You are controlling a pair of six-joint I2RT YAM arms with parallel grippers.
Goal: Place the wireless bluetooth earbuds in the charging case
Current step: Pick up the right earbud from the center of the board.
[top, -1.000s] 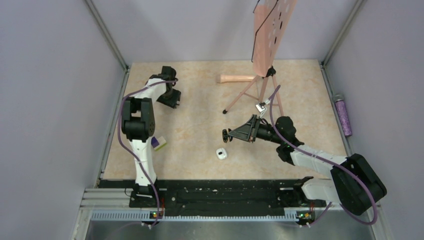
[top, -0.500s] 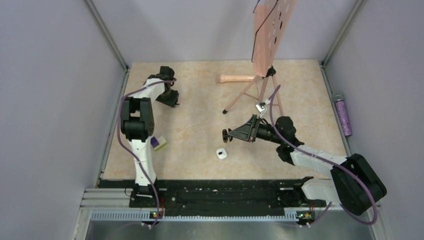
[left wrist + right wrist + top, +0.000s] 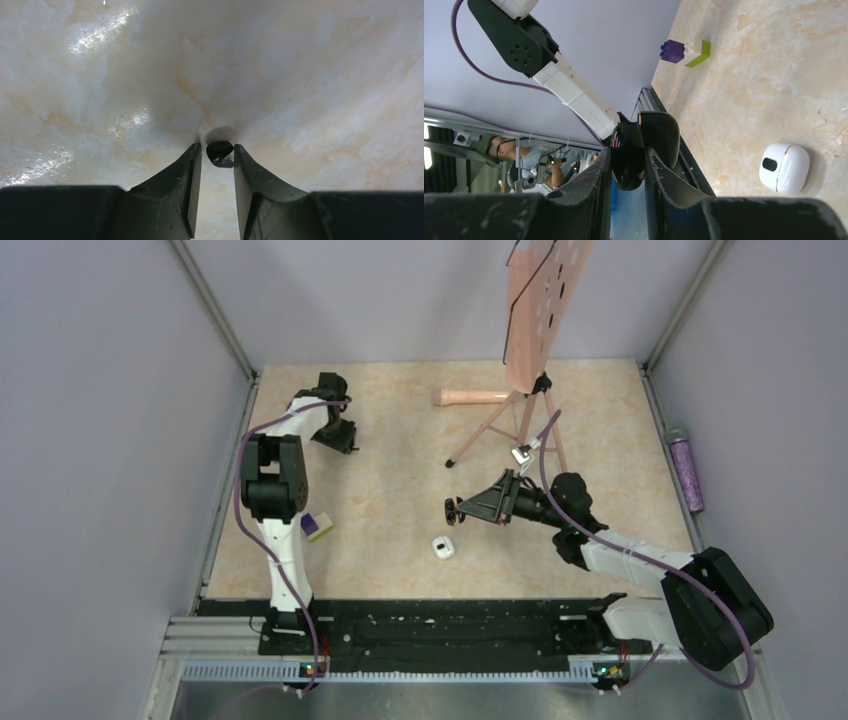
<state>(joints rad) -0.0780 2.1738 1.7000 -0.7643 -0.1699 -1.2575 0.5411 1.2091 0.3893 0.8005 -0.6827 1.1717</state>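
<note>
Left tool: jaws narrow either side of an earbud on the surface, centre frame, a sliver of gap showing. Looks tiny, light, slick; I'd pinch its fat middle. Right tool clamps the charging case.

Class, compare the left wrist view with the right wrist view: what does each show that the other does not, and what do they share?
Only the left wrist view: a tiny black earbud lying inside the open left gripper.
Only the right wrist view: the right gripper clamped on a glossy black case, a white pod, a purple-and-yellow block and the left arm.
Both: the pale marbled table top, with that camera's own gripper at the bottom edge.
</note>
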